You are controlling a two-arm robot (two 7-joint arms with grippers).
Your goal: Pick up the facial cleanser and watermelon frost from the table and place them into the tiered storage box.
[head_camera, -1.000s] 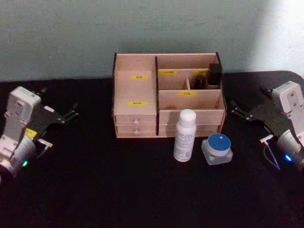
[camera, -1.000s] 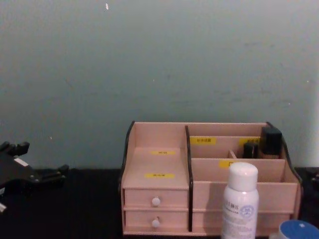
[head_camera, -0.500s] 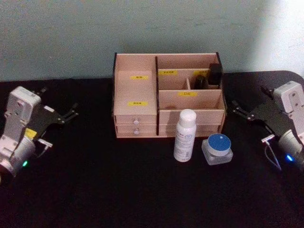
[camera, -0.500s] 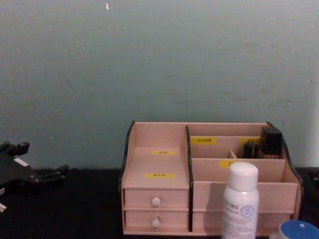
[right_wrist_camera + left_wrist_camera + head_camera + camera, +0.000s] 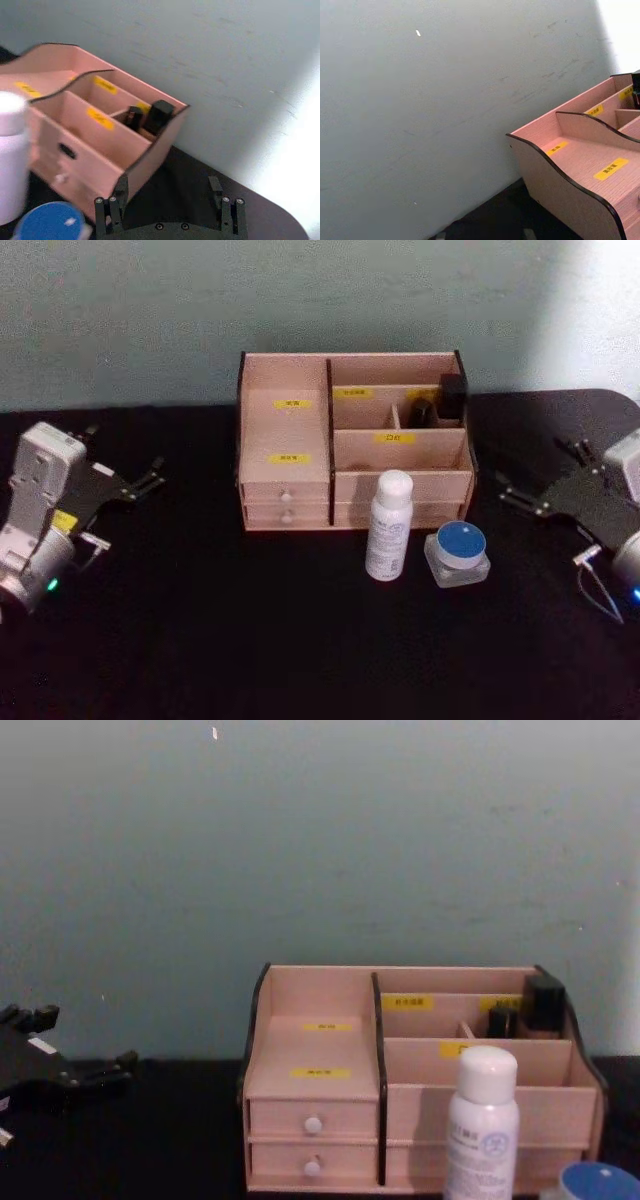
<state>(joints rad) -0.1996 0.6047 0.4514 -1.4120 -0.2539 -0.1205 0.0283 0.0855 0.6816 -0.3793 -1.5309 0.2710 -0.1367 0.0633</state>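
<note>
White bottle (image 5: 388, 525) and blue-lidded jar (image 5: 458, 553) are sitting just in front of the organizer (image 5: 285, 430). Left gripper (image 5: 155, 472) and right gripper (image 5: 538, 470) are hovering spread open near the table's (image 5: 250, 640) side edges.

head above, chest level, wrists perhaps nearer, box (image 5: 400, 486) shared

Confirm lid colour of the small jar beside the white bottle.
Blue lid, clearest in head view.

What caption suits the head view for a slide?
Left gripper and right gripper flank a wooden organizer; a white bottle and blue-lidded jar stand before it on the table.
</note>
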